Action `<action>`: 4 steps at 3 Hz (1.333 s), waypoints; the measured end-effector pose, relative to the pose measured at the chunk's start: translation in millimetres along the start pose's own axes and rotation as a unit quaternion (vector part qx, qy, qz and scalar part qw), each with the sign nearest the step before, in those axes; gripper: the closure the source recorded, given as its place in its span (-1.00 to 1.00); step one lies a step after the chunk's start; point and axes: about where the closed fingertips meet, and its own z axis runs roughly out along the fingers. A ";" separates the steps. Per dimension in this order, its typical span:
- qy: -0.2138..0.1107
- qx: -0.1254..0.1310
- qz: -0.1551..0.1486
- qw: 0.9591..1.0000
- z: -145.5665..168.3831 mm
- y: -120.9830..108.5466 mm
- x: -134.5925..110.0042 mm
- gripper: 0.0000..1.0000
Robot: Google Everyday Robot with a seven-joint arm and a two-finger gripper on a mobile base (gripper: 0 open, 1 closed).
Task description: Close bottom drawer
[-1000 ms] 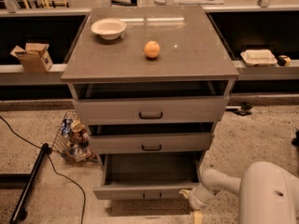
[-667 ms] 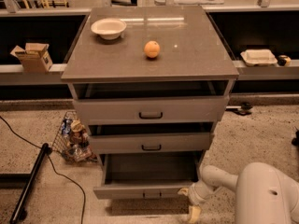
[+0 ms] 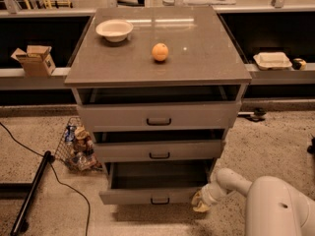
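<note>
The bottom drawer [image 3: 147,196] is the lowest of three grey drawers in the cabinet [image 3: 158,58]. It stands pulled out, its plain grey tray showing and its narrow front panel carrying a small dark handle [image 3: 159,200]. My gripper [image 3: 200,202] sits low at the right end of that front panel, touching or nearly touching it, at the end of my white arm [image 3: 266,205] that comes in from the lower right. The middle drawer [image 3: 158,150] and top drawer [image 3: 158,116] above stick out slightly.
An orange [image 3: 159,51] and a white bowl [image 3: 114,30] sit on the cabinet top. A wire basket of items [image 3: 76,144] stands on the floor left of the cabinet. A black pole and cable [image 3: 29,193] lie at lower left. Shelves behind hold a cardboard box [image 3: 33,60] and a container [image 3: 271,60].
My gripper and forearm have stayed at the right end of the bottom drawer's front, shifting only slightly. The drawer looks somewhat less far out than before.
</note>
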 end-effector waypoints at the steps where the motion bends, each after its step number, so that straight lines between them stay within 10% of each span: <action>1: -0.005 0.030 0.007 1.000 -5.9 -20.6 8.9 0.73; 2: -0.015 0.049 0.014 0.999 -9.2 -35.1 14.9 0.74; 4: -0.030 0.065 0.018 0.997 -13.8 -50.6 19.8 -0.19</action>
